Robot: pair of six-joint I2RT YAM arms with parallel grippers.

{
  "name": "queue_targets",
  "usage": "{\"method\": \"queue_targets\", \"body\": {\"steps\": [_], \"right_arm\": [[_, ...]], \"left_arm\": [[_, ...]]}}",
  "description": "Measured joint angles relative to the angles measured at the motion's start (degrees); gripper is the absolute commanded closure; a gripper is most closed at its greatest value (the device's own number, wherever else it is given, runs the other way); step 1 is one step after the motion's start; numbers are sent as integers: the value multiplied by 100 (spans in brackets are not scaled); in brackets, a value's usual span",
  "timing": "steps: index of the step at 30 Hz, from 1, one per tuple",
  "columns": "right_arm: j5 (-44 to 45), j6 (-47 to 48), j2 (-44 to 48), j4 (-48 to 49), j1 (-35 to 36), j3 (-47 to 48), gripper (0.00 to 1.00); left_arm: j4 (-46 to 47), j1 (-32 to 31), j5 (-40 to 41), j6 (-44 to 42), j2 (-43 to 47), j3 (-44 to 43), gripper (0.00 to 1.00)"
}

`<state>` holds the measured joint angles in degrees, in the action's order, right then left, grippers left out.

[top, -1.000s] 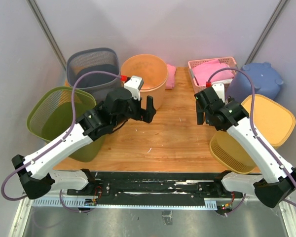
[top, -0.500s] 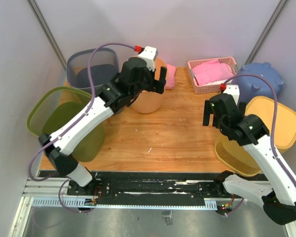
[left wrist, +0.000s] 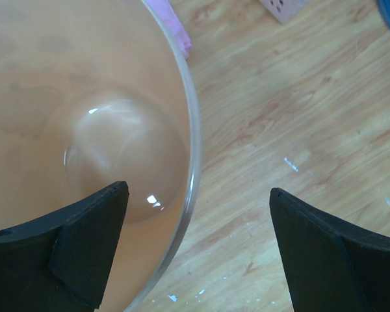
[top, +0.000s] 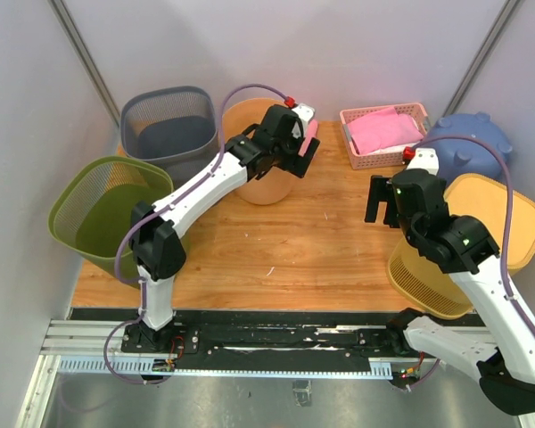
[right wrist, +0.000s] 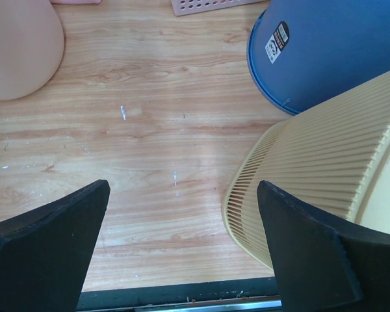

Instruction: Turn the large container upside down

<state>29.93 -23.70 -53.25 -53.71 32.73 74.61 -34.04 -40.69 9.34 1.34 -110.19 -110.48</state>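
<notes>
Label: a sticker [right wrist: 279, 38] is showing on the blue tub [right wrist: 331, 65] (print too small to read).
Left gripper [left wrist: 196, 195]: gaping wide, straddling the orange bucket [left wrist: 84, 97] rim, gripping nothing.
Right gripper [right wrist: 183, 188]: hanging spread over the table [right wrist: 149, 97], released.
Orange bucket: standing upright at the table's far edge, bare bottom showing.
Pink basket [top: 379, 160]: carrying pink cloth [top: 382, 129].

Left hand [top: 299, 159] advanced over orange container [top: 260, 189] rim; right hand [top: 381, 207] rose slightly.

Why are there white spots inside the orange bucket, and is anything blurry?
Left wrist view: those are light reflections on the glossy bottom of the orange bucket; the left tool looks soft, probably too near the lens. Top view: sharp, evenly lit.
</notes>
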Motion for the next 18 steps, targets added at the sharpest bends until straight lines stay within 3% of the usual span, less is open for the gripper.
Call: {"method": "queue_targets", "body": {"steps": [12,16,18], "right_arm": [[129,22,92,-4,0,0,2],[284,68,162,-11,0,11,1],[363,114,160,-13,0,68,1]], "left_arm": [[-205,-157,-557,192,4,57,71],[-363,-538,-551,286,179,122,98],[-487,-737,-579,385,273,122,100]]}}
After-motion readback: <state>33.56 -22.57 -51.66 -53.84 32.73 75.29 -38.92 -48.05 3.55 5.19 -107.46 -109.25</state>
